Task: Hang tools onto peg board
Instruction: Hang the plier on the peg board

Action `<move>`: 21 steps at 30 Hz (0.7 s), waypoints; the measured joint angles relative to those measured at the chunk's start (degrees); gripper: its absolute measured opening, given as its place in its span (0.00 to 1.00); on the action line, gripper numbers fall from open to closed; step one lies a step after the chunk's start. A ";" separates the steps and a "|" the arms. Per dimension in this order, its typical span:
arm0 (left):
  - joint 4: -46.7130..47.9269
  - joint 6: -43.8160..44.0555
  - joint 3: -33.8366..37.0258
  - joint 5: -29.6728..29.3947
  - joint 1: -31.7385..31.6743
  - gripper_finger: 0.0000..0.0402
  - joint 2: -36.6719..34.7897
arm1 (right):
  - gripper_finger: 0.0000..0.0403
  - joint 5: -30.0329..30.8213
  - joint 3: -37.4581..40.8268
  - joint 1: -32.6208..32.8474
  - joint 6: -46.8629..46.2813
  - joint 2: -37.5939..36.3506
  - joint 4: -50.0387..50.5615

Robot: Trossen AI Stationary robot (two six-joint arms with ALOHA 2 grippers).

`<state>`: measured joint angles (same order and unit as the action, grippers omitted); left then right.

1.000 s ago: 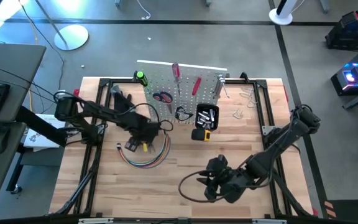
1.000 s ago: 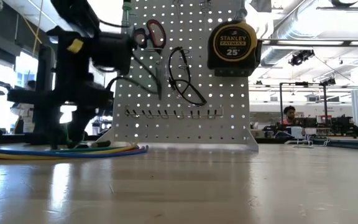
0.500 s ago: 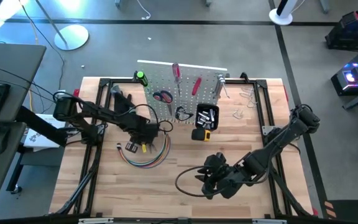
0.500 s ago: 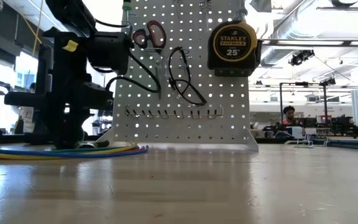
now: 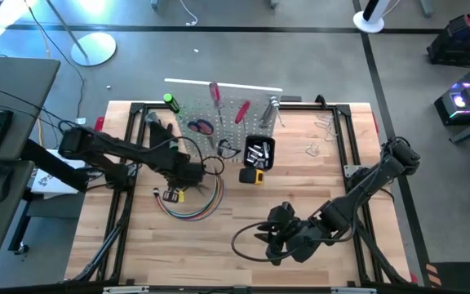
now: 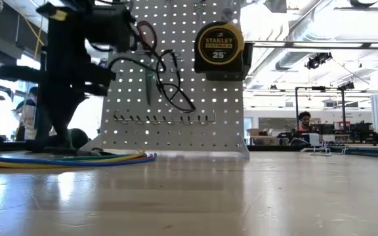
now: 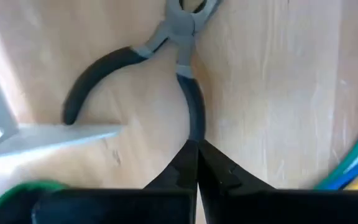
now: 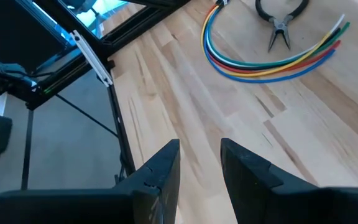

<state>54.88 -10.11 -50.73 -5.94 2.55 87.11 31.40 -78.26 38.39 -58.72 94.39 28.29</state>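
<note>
The peg board (image 5: 223,114) is stood at the table's far edge; silver tools are held in its black bin (image 5: 259,153). The left gripper (image 7: 196,163) is shut above the pliers (image 7: 166,68); the right gripper (image 8: 199,163) is kept parted, empty.

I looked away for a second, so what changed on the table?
The peg board slid toward the left arm's side, its tape measure riding along. The left gripper closed above a handle of the pliers lying on the table. The right gripper stayed open near the table's front.
</note>
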 joint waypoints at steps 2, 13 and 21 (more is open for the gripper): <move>0.53 1.15 -0.18 -0.10 0.77 0.01 -2.02 | 0.27 -0.02 0.00 0.02 0.62 0.00 0.00; 0.26 0.91 -0.43 -0.11 2.51 0.00 -6.82 | 0.27 0.07 0.00 -0.49 2.21 0.00 0.04; -7.57 -1.99 -0.43 3.28 2.43 0.11 -2.78 | 0.27 -0.17 0.00 -0.88 2.20 0.00 -0.67</move>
<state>47.31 -12.10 -51.16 -2.66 4.97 84.33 31.22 -78.26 37.51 -56.52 94.39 27.62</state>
